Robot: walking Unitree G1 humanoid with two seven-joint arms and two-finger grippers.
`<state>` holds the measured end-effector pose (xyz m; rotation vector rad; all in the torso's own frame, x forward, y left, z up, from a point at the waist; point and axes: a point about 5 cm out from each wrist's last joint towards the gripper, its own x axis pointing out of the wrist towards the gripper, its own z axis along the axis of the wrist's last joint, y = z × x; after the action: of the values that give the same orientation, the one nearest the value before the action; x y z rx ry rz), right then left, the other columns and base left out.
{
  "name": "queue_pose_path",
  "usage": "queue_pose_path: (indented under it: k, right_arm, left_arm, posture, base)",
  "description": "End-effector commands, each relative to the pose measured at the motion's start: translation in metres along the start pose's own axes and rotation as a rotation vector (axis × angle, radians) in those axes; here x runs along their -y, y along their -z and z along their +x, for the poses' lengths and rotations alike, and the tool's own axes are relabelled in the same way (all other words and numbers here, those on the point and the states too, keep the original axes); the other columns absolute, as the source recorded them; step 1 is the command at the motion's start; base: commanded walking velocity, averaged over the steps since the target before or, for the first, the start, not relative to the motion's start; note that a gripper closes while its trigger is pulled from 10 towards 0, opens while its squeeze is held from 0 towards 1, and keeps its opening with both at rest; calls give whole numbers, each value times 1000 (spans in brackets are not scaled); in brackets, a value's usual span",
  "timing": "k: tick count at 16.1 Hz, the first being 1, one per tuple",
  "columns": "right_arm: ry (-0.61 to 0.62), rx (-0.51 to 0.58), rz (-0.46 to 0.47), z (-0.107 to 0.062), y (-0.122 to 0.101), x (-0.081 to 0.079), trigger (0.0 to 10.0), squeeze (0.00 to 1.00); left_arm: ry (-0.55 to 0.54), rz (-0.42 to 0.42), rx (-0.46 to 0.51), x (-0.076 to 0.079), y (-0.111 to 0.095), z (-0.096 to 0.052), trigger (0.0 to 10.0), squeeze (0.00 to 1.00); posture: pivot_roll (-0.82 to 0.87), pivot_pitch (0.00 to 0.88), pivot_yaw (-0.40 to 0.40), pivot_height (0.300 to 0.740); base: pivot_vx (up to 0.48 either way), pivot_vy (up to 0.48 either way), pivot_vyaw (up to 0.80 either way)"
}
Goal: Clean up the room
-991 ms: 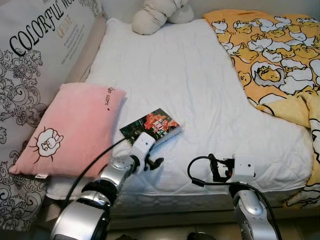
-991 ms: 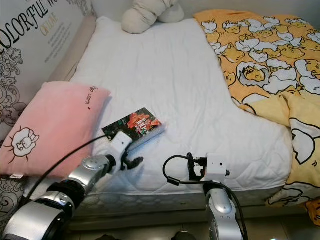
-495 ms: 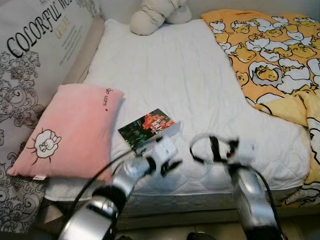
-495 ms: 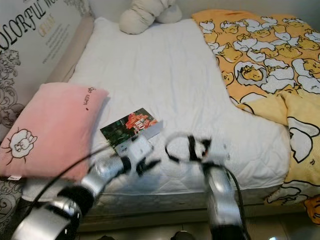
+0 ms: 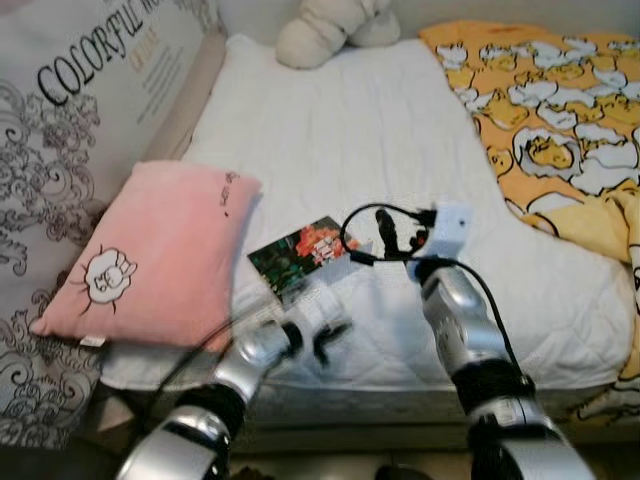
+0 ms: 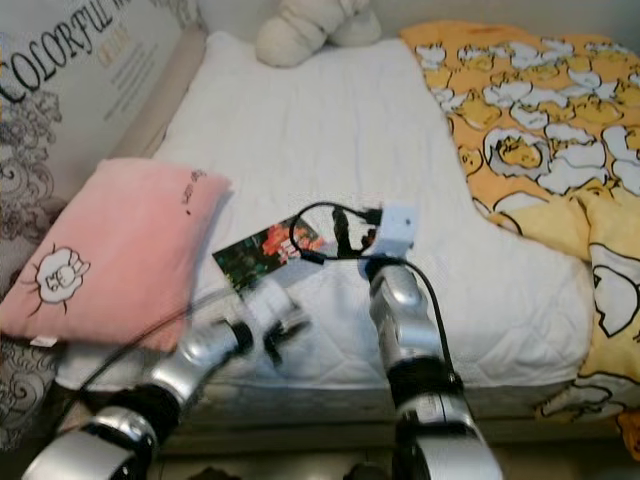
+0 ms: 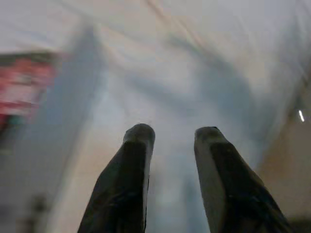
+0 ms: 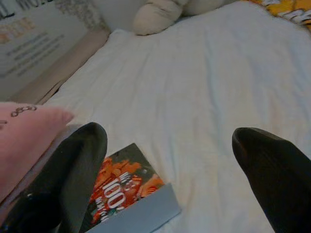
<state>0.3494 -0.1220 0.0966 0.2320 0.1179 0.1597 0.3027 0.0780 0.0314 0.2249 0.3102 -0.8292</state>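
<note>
A book with a dark cover and red-orange print lies flat on the white mattress, just right of a pink pillow. My right gripper is raised over the mattress beside the book's right edge. In the right wrist view this gripper is open wide, with the book low between its fingers and nothing held. My left gripper is blurred, near the bed's front edge below the book. In its wrist view it is open and empty over white sheet, the book a blur off to one side.
A beige stuffed toy sits at the head of the bed. A yellow cartoon-print blanket covers the right side. A large patterned cushion with lettering stands along the left. The bed's front edge is just below my arms.
My right arm has risen and reached forward, from the bed's front edge to beside the book. My left gripper has moved only slightly and is still just below the book. The camera shifted slightly.
</note>
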Motion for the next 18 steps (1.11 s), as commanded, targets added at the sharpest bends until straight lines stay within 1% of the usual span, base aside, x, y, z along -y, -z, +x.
queue_pose_path:
  k: [1, 2, 3, 4, 5, 6, 7, 8, 9, 10, 11, 13, 14, 16, 17, 18]
  right_arm:
    - [-31, -13, 3, 9, -4, -7, 10000, 0]
    - [-44, -37, 37, 17, -6, -12, 10000, 0]
    - [-58, -70, 82, 25, -10, -22, 10000, 0]
    - [-71, -88, 89, 29, -13, -28, 10000, 0]
    - [-74, -132, 102, 31, -9, -34, 10000, 0]
    - [-65, -181, 133, 32, -4, -38, 10000, 0]
    - [-51, -240, 166, 31, 5, -41, 10000, 0]
    - [-49, -250, 166, 30, 7, -41, 10000, 0]
    - [-28, -306, 182, 26, 18, -41, 10000, 0]
    - [-14, -340, 187, 23, 25, -41, 10000, 0]
    - [0, -391, 187, 18, 37, -39, 10000, 0]
    - [17, -437, 179, 12, 49, -36, 10000, 0]
    - [47, -440, 183, 10, 51, -31, 10000, 0]
    - [66, -443, 177, 6, 56, -20, 10000, 0]
    - [76, -454, 155, 1, 62, -12, 10000, 0]
    - [74, -458, 142, -1, 64, -11, 10000, 0]
  left_arm:
    - [-35, -6, 48, -10, -14, 0, 10000, 0]
    - [-56, -14, 82, -13, -19, -3, 10000, 0]
    - [-97, -17, 107, -19, -24, -8, 10000, 0]
    - [-117, -4, 121, -20, -27, -13, 10000, 0]
    - [-144, 0, 144, -24, -31, -21, 10000, 0]
    - [-181, 7, 165, -28, -36, -34, 10000, 0]
    - [-223, 22, 175, -30, -40, -52, 10000, 0]
    - [-228, 24, 176, -29, -41, -55, 10000, 0]
    - [-257, 34, 168, -30, -41, -70, 10000, 0]
    - [-275, 37, 158, -31, -40, -79, 10000, 0]
    - [-303, 37, 129, -30, -39, -96, 10000, 0]
    - [-331, 34, 80, -26, -36, -115, 10000, 0]
    - [-332, 30, 63, -23, -36, -120, 10000, 0]
    - [-324, 17, 59, -22, -40, -116, 10000, 0]
    - [-355, 47, 46, -29, -43, -110, 10000, 0]
    - [-373, 61, 35, -31, -44, -110, 10000, 0]
  posture:
    - [49, 0, 3, 740]
    - [78, 0, -8, 740]
    - [132, 0, -33, 740]
    - [179, 0, -55, 740]
    - [224, 0, -74, 740]
    - [285, 0, -98, 740]
    - [336, 0, -115, 740]
    - [350, 8, -118, 740]
    - [408, 51, -127, 740]
    - [431, 67, -128, 740]
    - [480, 105, -122, 740]
    - [499, 133, -108, 740]
    - [489, 133, -107, 740]
    - [447, 124, -104, 740]
    - [412, 116, -99, 740]
    - [399, 113, -95, 740]
  base:
    - [0, 0, 0]
    - [0, 0, 0]
    - [0, 0, 0]
    - [0, 0, 0]
    - [0, 0, 0]
    - [0, 0, 0]
    - [0, 0, 0]
    - [0, 0, 0]
    - [0, 0, 0]
    - [0, 0, 0]
    - [0, 0, 0]
    - [0, 0, 0]
    - [0, 0, 0]
    - [0, 0, 0]
    - [0, 0, 0]
    - [0, 0, 0]
